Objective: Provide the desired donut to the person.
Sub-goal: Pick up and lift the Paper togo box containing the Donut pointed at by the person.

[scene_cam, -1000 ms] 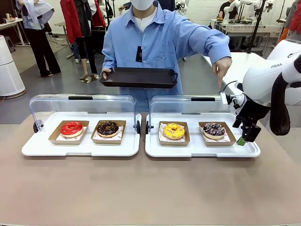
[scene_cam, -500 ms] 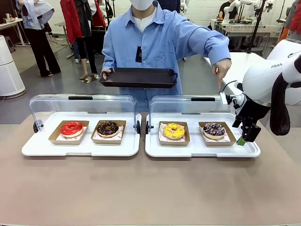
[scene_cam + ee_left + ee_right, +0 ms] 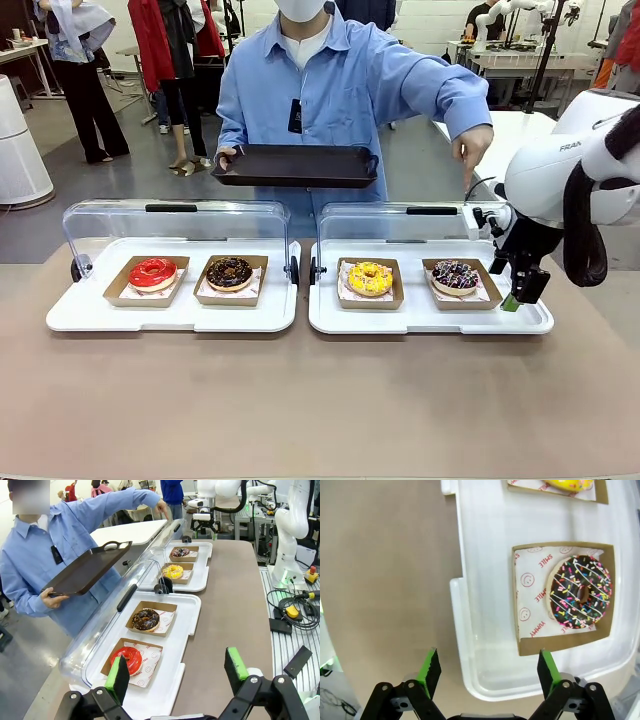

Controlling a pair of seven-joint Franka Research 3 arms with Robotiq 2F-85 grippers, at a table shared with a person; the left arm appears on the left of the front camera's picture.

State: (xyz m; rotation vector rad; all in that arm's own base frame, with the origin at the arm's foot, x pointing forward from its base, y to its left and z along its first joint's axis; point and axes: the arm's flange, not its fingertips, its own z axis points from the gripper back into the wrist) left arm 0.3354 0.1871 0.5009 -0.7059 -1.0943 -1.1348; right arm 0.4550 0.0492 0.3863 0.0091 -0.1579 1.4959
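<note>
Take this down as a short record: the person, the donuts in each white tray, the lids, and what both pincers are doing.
person: holds black serving tray in one hand, other hand points down over right white tray
left white tray: red donut, chocolate donut
right white tray: yellow donut, sprinkled donut
lids: both clear, raised
left pincer: open, empty
right pincer: open, empty, over right white tray's outer edge by sprinkled donut
</note>
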